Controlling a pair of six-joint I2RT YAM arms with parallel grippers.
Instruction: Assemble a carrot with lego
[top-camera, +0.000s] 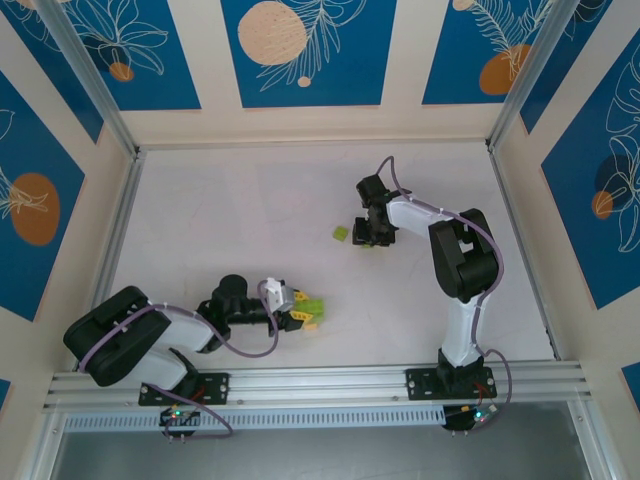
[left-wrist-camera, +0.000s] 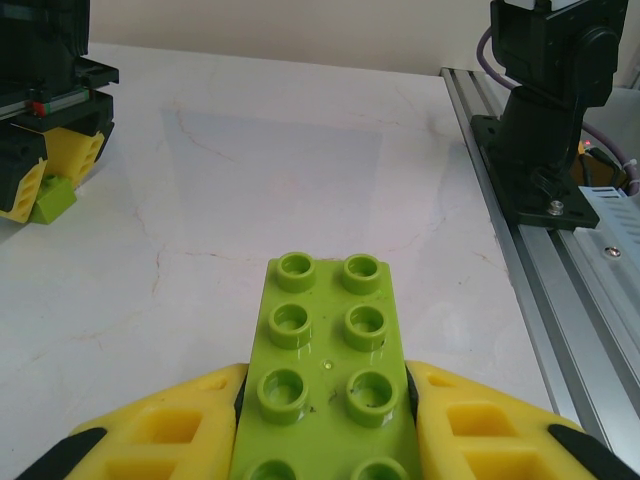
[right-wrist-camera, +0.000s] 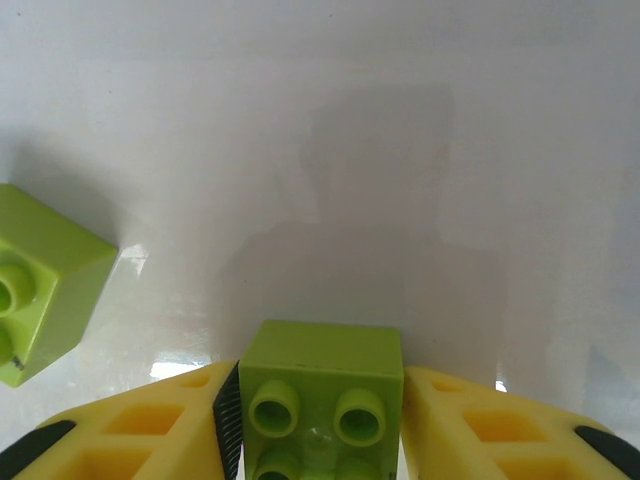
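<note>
Yellow-fingered left hand (left-wrist-camera: 325, 445), just beyond the aluminium rail (top-camera: 320, 380), is clamped on a long lime-green plastic brick (left-wrist-camera: 325, 340), studs up in two rows, jutting out past the fingertips. Much farther from the rail, right hand (right-wrist-camera: 320, 425), still part open, straddles a small square lime-green brick (right-wrist-camera: 320, 355) down near the counter (top-camera: 230, 210); a loose square lime-green brick (right-wrist-camera: 40, 300) lies just beside it, equally far from the rail. Counter white, faintly veined. Cream walls carry blue panels (top-camera: 340, 70) with leaf and orange-disc prints. Bricks glossy, round hollow studs.

Left hand (top-camera: 300, 318) closed, right hand (top-camera: 368, 238) part open
</note>
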